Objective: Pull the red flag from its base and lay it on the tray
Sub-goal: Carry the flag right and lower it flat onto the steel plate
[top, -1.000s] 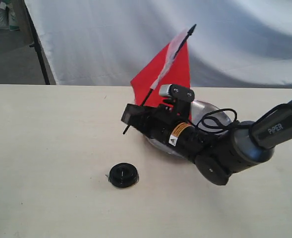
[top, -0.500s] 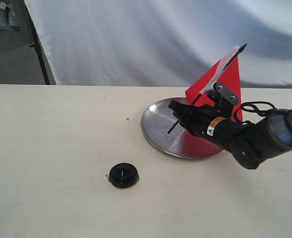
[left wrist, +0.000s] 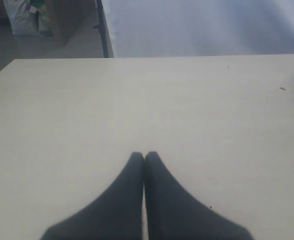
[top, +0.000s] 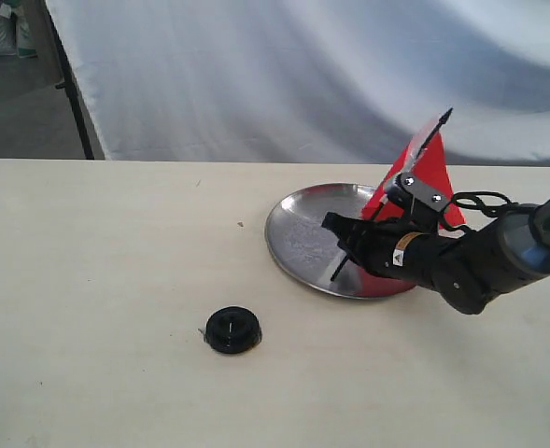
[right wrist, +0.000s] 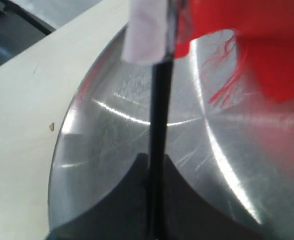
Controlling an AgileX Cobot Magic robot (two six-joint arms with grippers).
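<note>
My right gripper (top: pixel 349 233) (right wrist: pixel 155 162) is shut on the black stick of the red flag (top: pixel 426 173) (right wrist: pixel 246 35), low over the silver tray (top: pixel 298 233) (right wrist: pixel 107 145). The stick leans, its lower end close to the tray's surface and its pointed tip up at the back. The red cloth hangs behind the gripper, over the tray's far right side. The black round base (top: pixel 232 329) lies alone on the table, nearer the front and left of the tray. My left gripper (left wrist: pixel 144 156) is shut on nothing above bare tabletop; the exterior view does not show it.
A white cloth backdrop (top: pixel 303 75) hangs behind the table's far edge. A dark stand leg (top: pixel 69 84) rises at the back left. The pale tabletop (top: pixel 97 280) spreads wide to the left of the tray and base.
The right gripper carried the flag from left of the tray's middle to over the tray, then lowered it. The stick's lower end now sits nearer the tray surface. The base stayed put.
</note>
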